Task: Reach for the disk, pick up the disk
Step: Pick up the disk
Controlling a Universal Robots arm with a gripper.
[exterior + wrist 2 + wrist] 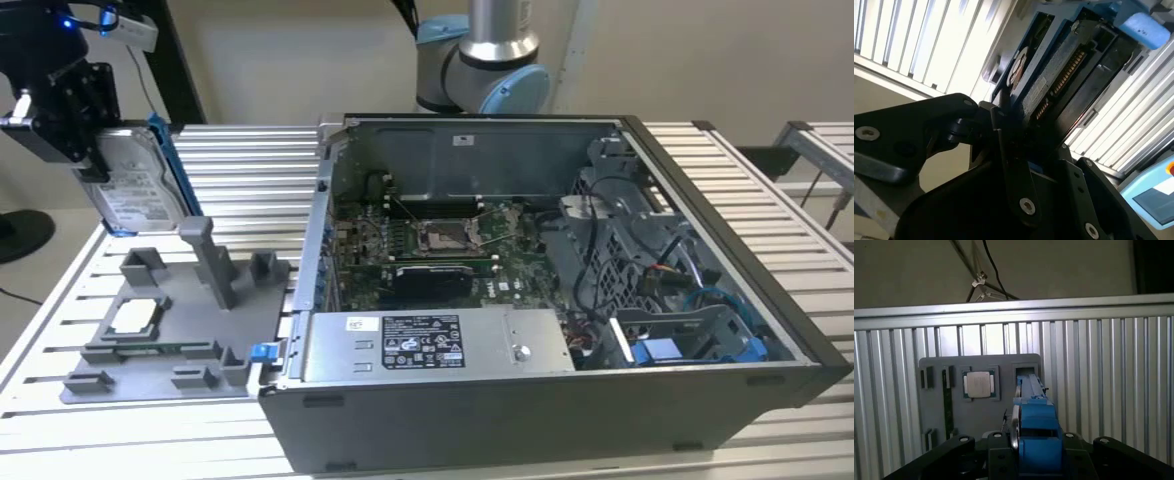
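Observation:
The disk (136,185), a silver-grey drive with a white label and a blue bracket, hangs upright at the exterior view's far left, above the back of the grey fixture (94,380). My black gripper (110,162) is shut on it from above. In the first wrist view the disk (1036,435) is seen edge-on between the gripper's (1030,452) fingers, with an empty fixture slot (1026,371) beyond it. In the second wrist view the gripper's (1014,137) fingers clamp the disk (1054,75), whose connector edge faces the camera.
A small square CPU chip (134,316) lies in the grey fixture, beside a tall post (214,262). An open computer case (747,300) with a power-supply box (427,345) takes up the exterior view's right. The arm's base (483,60) stands behind it on the slatted table (247,160).

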